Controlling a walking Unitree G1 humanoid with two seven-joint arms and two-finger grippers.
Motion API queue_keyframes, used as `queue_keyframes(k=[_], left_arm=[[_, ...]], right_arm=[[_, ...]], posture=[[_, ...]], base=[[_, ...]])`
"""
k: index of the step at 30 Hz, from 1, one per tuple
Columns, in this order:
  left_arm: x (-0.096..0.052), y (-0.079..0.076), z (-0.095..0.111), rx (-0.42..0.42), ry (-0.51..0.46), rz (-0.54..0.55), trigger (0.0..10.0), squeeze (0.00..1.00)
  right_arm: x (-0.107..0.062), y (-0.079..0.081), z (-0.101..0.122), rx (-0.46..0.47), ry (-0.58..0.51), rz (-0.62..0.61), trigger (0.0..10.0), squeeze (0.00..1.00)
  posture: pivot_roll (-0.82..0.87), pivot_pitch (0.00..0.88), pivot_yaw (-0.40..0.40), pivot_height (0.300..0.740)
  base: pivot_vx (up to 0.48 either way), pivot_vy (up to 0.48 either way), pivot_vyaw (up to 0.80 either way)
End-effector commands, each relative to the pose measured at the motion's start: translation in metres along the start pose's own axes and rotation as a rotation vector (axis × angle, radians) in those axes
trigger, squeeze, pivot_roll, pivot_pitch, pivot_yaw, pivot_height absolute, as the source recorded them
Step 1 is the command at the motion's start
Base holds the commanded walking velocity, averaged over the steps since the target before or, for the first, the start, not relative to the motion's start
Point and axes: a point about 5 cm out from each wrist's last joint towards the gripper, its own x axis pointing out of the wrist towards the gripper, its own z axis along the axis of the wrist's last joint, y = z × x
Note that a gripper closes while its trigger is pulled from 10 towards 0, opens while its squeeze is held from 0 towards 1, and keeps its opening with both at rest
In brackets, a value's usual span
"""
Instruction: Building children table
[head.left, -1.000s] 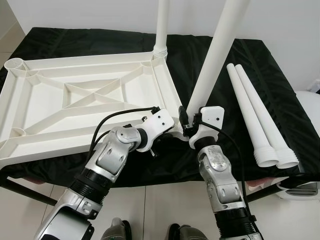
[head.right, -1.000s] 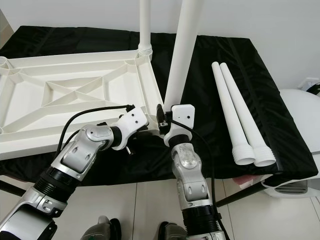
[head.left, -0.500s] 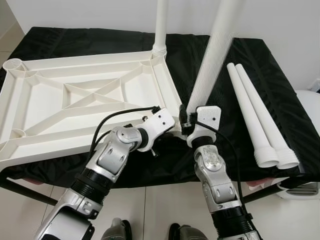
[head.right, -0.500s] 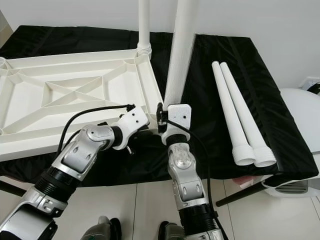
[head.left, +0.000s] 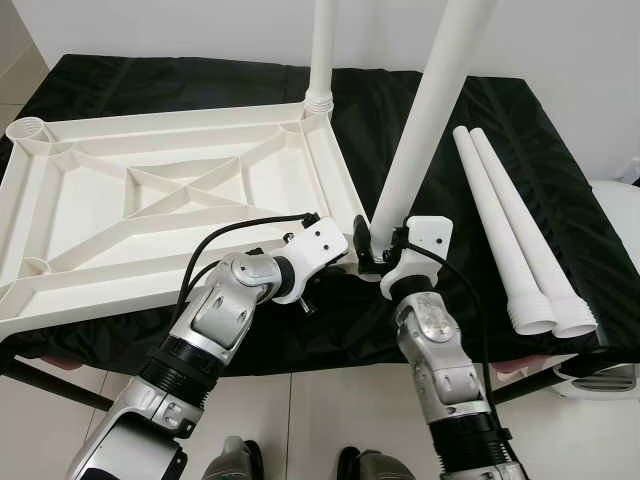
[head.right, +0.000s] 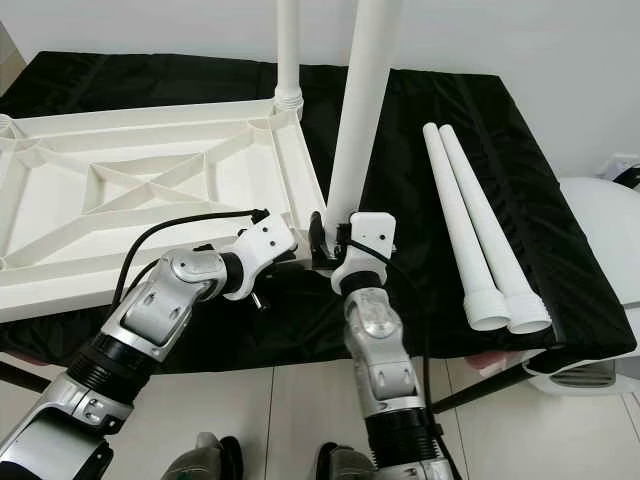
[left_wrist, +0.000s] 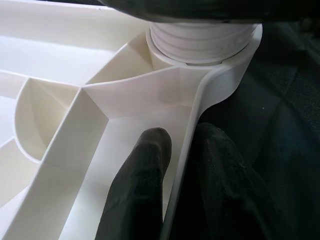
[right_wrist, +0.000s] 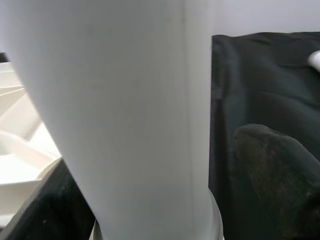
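Note:
A white plastic tabletop (head.left: 150, 122) lies upside down on a black-covered table. One white leg (head.left: 323, 50) stands in its far right corner. A second white leg (head.left: 425, 110) stands nearly upright at the near right corner, leaning slightly right. Its ribbed base (left_wrist: 202, 42) sits in the corner socket. My right gripper (head.left: 378, 252) is open around this leg just above the base, with one finger (right_wrist: 275, 160) beside it. My left gripper (left_wrist: 182, 137) is shut on the tabletop's rim close to that corner, one finger on each side.
Two loose white legs (head.left: 510, 225) lie side by side on the black cloth (head.left: 545, 130) to the right, wide ends toward me. A white rounded appliance (head.right: 600, 235) stands off the table's right end. Tiled floor shows below the near edge.
The right gripper and its leg swayed slightly left, then came back to nearly the same place. The left gripper has kept its hold on the rim.

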Motion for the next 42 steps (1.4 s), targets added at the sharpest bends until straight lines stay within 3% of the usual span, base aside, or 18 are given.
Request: queue_keyframes(k=[1,7,9,12,13,22,26,40,42], left_arm=[[0.0,0.0,-0.004,-0.001,0.013,0.034,10.0,0.0],[0.0,-0.003,-0.005,0.003,0.014,0.022,10.0,0.0],[0.0,-0.004,-0.006,0.005,0.015,0.014,10.0,0.0],[0.0,-0.005,-0.006,0.006,0.015,0.01,10.0,0.0],[0.0,-0.006,-0.006,0.007,0.014,0.003,10.0,0.0],[0.0,-0.006,-0.005,0.009,0.011,-0.001,10.0,0.0],[-0.001,-0.005,-0.004,0.01,0.01,-0.001,10.0,0.0],[-0.002,-0.005,-0.004,0.015,0.016,-0.011,10.0,0.0],[-0.003,-0.005,-0.004,0.016,0.016,-0.012,10.0,0.0]], right_arm=[[0.0,-0.003,-0.002,0.023,0.006,0.07,10.0,0.0],[0.002,-0.014,-0.001,-0.002,0.01,0.157,10.0,0.0],[0.002,-0.023,0.002,-0.019,0.007,0.27,10.0,0.0],[0.002,-0.027,0.003,-0.025,0.013,0.341,10.0,0.0],[0.001,-0.032,0.006,-0.035,0.018,0.474,10.0,0.0],[0.004,-0.041,0.007,-0.039,0.063,0.656,10.0,0.0],[0.011,-0.047,0.009,-0.07,0.113,0.81,10.0,0.0],[0.027,-0.057,0.014,-0.125,0.144,0.904,10.0,0.0],[0.029,-0.058,0.014,-0.127,0.144,0.907,9.5,0.0]], posture=[[-0.05,0.107,-0.012,0.74],[-0.05,0.106,-0.011,0.74],[-0.05,0.107,-0.01,0.74],[-0.05,0.108,-0.009,0.74],[-0.05,0.107,-0.008,0.74],[-0.05,0.107,-0.006,0.74],[-0.04,0.111,0.001,0.74],[-0.04,0.122,0.01,0.74],[-0.04,0.124,0.011,0.74]], base=[[0.0,0.0,0.0],[0.0,0.0,0.0],[0.0,0.0,0.0],[0.0,0.0,0.0],[0.0,0.0,0.0],[0.0,0.0,0.0],[0.0,0.0,0.0],[0.0,0.0,0.0],[0.0,0.0,0.0]])
